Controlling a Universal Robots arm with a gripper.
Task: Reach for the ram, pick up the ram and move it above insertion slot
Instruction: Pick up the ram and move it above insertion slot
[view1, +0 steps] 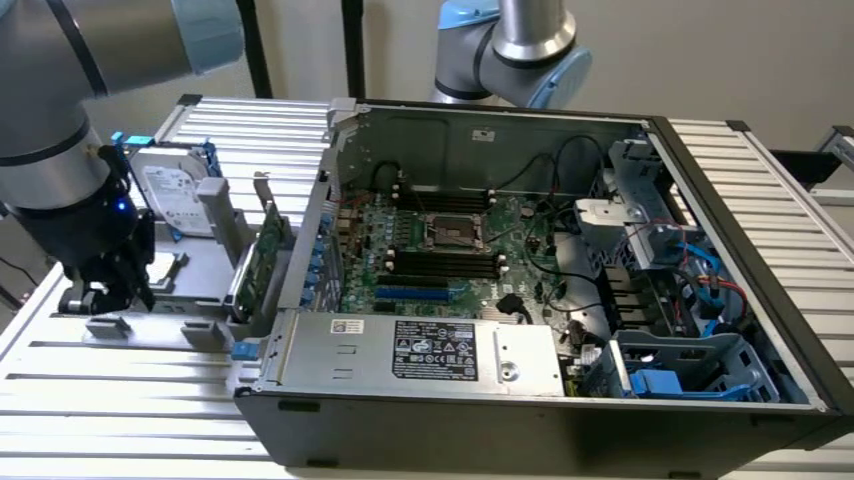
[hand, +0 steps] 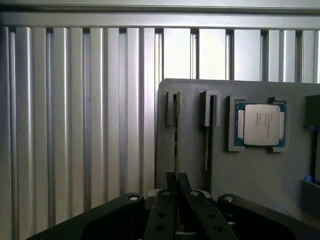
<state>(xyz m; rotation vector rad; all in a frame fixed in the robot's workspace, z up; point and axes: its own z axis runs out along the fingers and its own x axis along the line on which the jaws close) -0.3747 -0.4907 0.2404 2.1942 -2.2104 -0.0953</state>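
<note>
1. Clearly, the gripper (hand: 178, 179) has its fingers drawn close together, seemingly clamped on the ram (hand: 176, 135), which hangs edge-up just above a groove of the grey holder (hand: 192, 150).
2. A good lift goes straight up along the groove, with the stick kept level so it does not bind.
3. A second stick (hand: 208, 135) stands just beside it, and a processor chip (hand: 260, 125) lies nearby.
4. In the exterior view, the expansion card (view1: 271, 245) stands between the holder and the motherboard slots (view1: 441, 262).
</note>
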